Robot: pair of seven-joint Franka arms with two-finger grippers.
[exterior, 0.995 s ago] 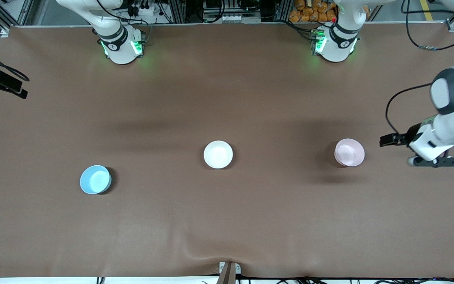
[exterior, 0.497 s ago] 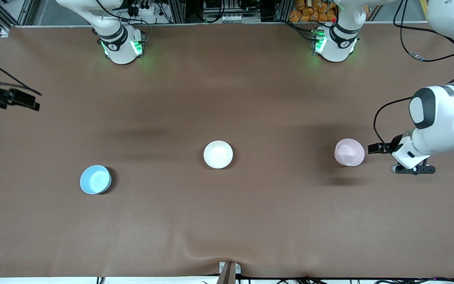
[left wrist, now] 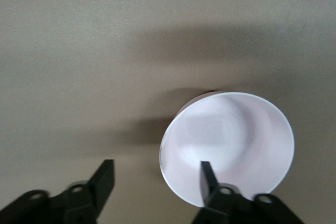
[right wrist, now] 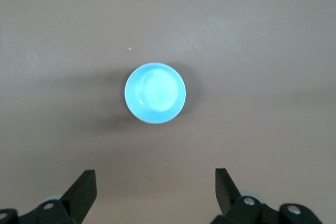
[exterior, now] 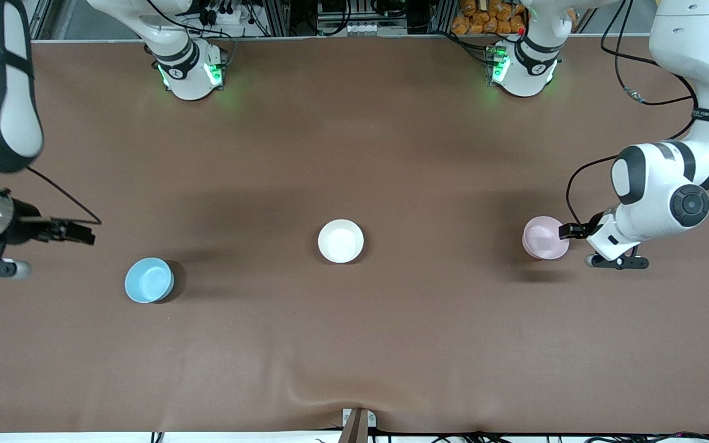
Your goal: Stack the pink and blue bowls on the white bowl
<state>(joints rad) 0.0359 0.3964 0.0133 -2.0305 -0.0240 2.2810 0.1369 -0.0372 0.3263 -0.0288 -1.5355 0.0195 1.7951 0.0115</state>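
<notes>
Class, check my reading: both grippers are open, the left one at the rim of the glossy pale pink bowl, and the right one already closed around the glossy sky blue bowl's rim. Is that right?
Not quite. The right gripper is open and short of the glossy sky blue bowl, not gripping it, as the right wrist view shows. The rest holds: the open left gripper is at the rim of the glossy pale pink bowl.

3 bowls apart, pink bowl (exterior: 545, 237), white bowl (exterior: 341, 241), blue bowl (exterior: 149, 280)

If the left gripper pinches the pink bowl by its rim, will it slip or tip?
The pink bowl looks glossy and rigid, so it may slip. The open left gripper straddles one rim edge, so an off-centre pinch could tilt it. It probably won't flex.
</notes>
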